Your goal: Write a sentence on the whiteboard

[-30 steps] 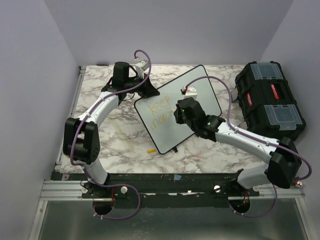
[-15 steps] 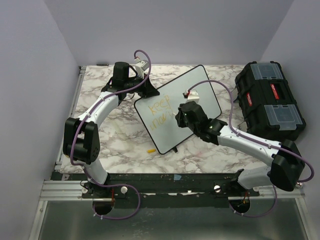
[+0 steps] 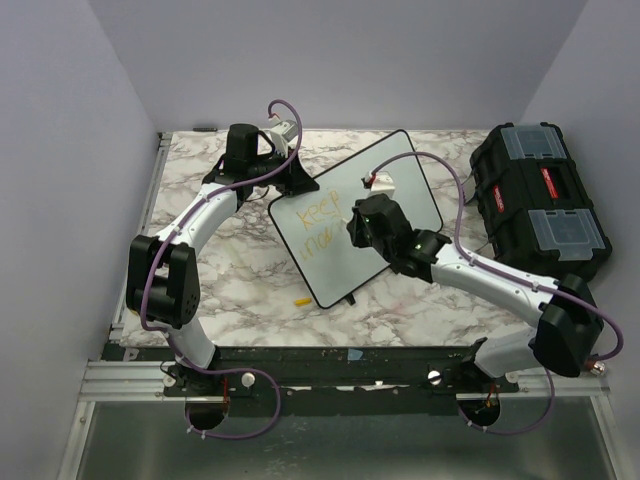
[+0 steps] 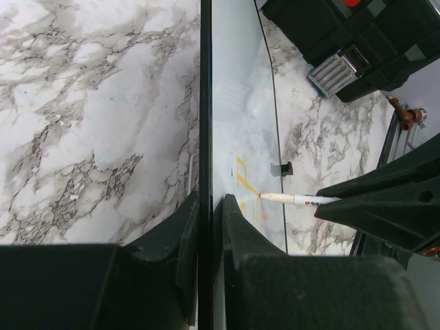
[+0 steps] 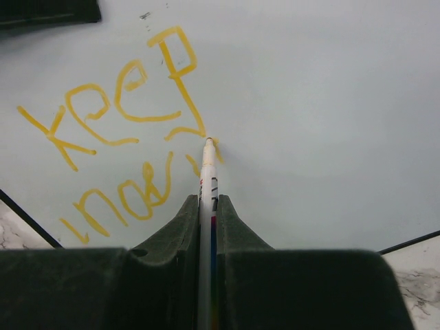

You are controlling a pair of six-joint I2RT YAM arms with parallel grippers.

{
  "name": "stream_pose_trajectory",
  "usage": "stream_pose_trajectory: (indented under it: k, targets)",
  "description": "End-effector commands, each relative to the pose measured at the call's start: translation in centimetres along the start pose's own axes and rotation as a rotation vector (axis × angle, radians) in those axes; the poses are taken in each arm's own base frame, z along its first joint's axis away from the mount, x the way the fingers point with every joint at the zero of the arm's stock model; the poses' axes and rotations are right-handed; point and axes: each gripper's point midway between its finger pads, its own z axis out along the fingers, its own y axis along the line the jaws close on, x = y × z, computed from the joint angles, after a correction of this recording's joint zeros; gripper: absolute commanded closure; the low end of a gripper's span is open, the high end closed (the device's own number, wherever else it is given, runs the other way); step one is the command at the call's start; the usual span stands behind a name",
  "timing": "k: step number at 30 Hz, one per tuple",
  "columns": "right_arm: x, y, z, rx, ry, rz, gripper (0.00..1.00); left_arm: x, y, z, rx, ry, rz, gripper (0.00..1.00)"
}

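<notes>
The whiteboard lies tilted across the middle of the marble table. My left gripper is shut on its far left edge; the left wrist view shows the black rim clamped between the jaws. My right gripper is shut on a white marker, its tip touching the board. The sentence reads "keep" in yellow-orange, with a partial second line below it. It shows faintly in the top view and in the left wrist view, where the marker also shows.
A black toolbox with clear lid compartments stands at the right; it also shows in the left wrist view. A small yellow marker cap lies on the marble near the board's near corner. A black clip sits at the board's near edge.
My right gripper with the marker dipped slightly toward the near right, then came back to about where it was a second ago. The left arm and the board have not moved.
</notes>
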Motion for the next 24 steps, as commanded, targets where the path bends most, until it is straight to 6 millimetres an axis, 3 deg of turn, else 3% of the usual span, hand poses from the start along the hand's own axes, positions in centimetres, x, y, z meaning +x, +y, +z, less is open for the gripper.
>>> stream_pose_trajectory:
  k: [1,8,24]
  targets:
    - [0.2,-1.0,1.1,0.043,0.019,-0.010,0.99,3.1,-1.6,0.9,0.082,0.083,0.047,1.00]
    - [0.3,-1.8,1.4,0.061,0.028,-0.004,0.99,3.1,-1.6,1.0,0.083,0.085,0.046,1.00]
    - [3.8,-2.8,0.3,0.040,0.095,0.021,0.99,3.0,-1.6,1.0,0.084,0.083,0.050,1.00]
